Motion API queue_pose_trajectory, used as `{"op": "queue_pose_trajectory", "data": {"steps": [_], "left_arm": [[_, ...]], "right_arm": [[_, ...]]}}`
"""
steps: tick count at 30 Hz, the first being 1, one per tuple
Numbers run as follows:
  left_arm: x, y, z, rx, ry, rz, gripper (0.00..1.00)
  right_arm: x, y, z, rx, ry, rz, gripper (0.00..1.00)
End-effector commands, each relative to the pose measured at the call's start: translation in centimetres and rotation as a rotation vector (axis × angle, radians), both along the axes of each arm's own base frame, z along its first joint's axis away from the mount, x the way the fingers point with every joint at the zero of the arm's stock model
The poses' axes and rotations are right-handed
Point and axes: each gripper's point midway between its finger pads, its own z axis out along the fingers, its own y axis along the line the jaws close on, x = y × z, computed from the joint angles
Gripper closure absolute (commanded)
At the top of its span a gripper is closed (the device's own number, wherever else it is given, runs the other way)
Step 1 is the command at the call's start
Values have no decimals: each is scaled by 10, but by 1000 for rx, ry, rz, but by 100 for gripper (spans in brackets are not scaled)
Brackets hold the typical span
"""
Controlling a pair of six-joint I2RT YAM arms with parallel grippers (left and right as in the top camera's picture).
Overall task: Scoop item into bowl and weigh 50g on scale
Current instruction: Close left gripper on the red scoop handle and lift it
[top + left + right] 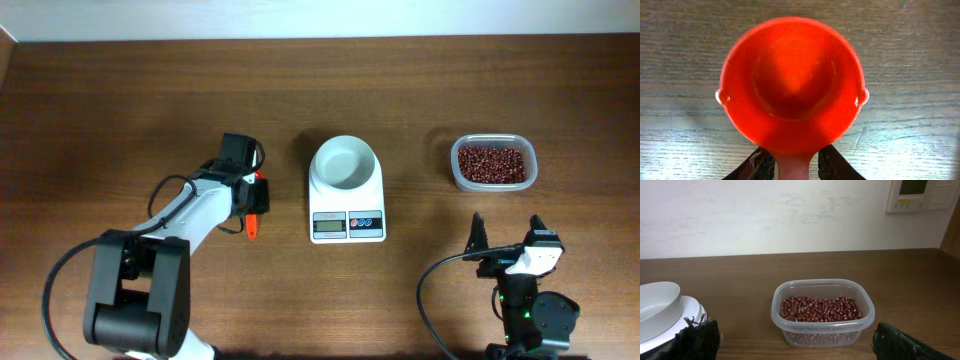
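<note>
about to grip scoop point(792, 85) with left claw point(795, 170); holds right claw point(507, 222) released, facing beans point(820, 309) in tub point(860, 322) near bowl point(345, 141) on scale point(347, 225).

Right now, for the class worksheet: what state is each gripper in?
Left gripper: part open around the orange scoop's handle, not yet closed on it.
Right gripper: open, holding nothing.

Dark wooden table point(120, 90), white scale point(347, 225) mid-table, clear tub point(823, 326) (beans point(820, 308) inside) right
</note>
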Motion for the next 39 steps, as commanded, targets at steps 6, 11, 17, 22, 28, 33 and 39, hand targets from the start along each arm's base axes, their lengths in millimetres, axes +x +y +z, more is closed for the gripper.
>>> {"op": "queue_pose_trajectory", "data": {"steps": [6, 11, 17, 22, 28, 33, 39], "left_arm": [[-2, 3, -5, 13, 8, 2, 80], [-3, 3, -5, 13, 11, 2, 77], [-5, 4, -5, 14, 18, 1, 71], [-5, 3, -6, 11, 20, 0, 70], [-7, -1, -6, -9, 29, -6, 50], [-7, 0, -6, -12, 29, 18, 55], [-7, 9, -6, 26, 24, 74, 1]], "right_arm": [[0, 1, -2, -3, 4, 3, 1], [0, 0, -2, -3, 4, 3, 1], [0, 1, -2, -3, 4, 3, 1], [0, 1, -2, -3, 4, 3, 1], [0, 1, -2, -3, 4, 3, 1], [0, 1, -2, -3, 4, 3, 1], [0, 1, -2, -3, 4, 3, 1]]}}
